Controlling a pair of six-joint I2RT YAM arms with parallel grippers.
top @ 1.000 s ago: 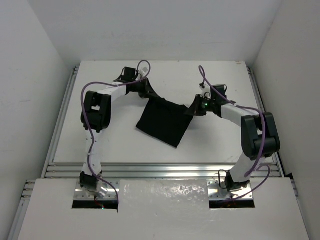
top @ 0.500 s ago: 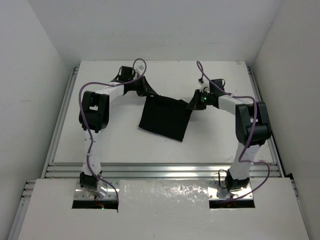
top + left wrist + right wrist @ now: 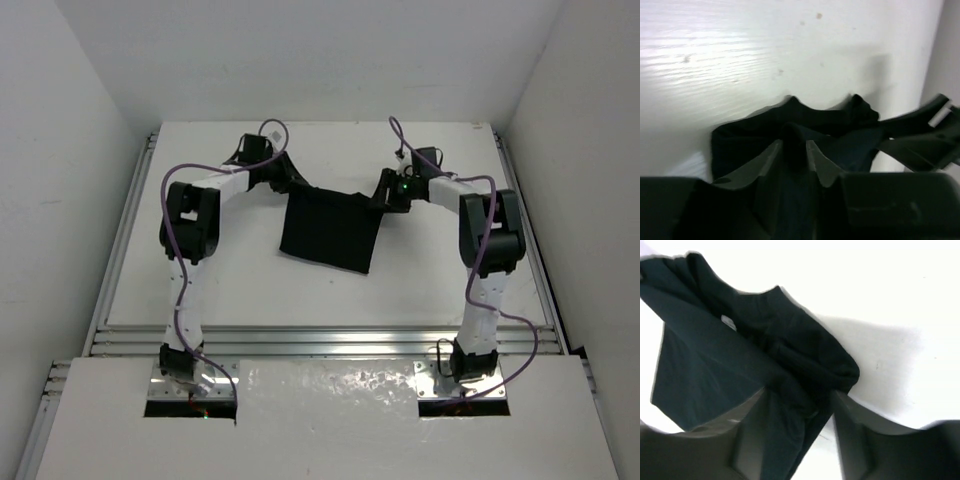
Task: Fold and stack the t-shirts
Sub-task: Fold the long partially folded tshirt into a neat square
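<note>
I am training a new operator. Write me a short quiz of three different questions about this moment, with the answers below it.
1. True or false: only the left gripper holds the t-shirt.
2. Where are both grippers on the cloth? A) at its near edge B) at its far corners C) at its middle
3. Which camera view shows the small white neck label?

Key
1. False: both grippers are opening.
2. B
3. The right wrist view.
</note>
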